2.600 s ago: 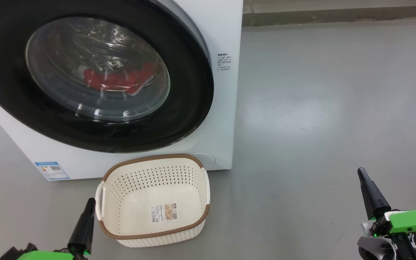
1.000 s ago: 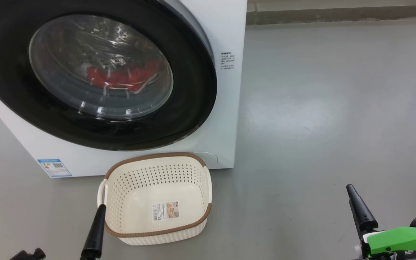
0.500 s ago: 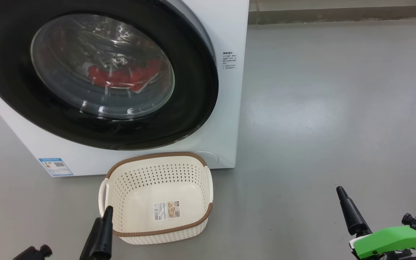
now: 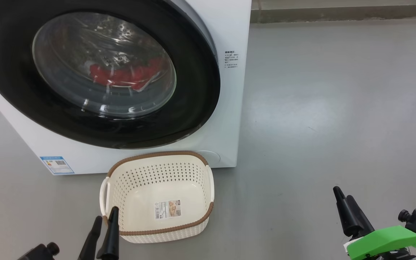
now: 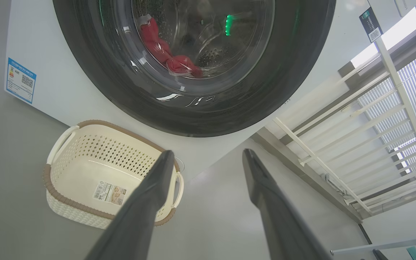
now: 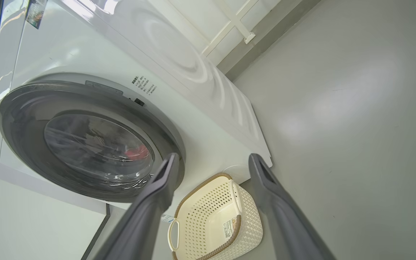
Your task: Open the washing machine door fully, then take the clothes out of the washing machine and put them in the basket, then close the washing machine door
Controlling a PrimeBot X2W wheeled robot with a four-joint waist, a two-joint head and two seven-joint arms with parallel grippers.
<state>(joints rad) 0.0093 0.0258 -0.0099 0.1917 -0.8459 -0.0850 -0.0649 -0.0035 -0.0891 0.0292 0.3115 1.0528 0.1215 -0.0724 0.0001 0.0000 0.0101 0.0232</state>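
The white washing machine stands at the upper left. Its round black-rimmed door is slightly ajar. Through the glass bowl I see the red clothes lying in the drum, also in the left wrist view. The empty cream basket sits on the floor just in front of the machine. My left gripper is open at the basket's near left corner, holding nothing. My right gripper is open and empty, low at the right, well clear of the machine.
Grey floor stretches wide to the right of the machine. A low kerb runs along the back. A white railing stands beyond the machine's side. A blue label marks the machine's lower left corner.
The camera has shifted slightly. My left gripper has turned so both fingers show beside the basket. My right gripper has slid left and turned, with its second finger now showing.
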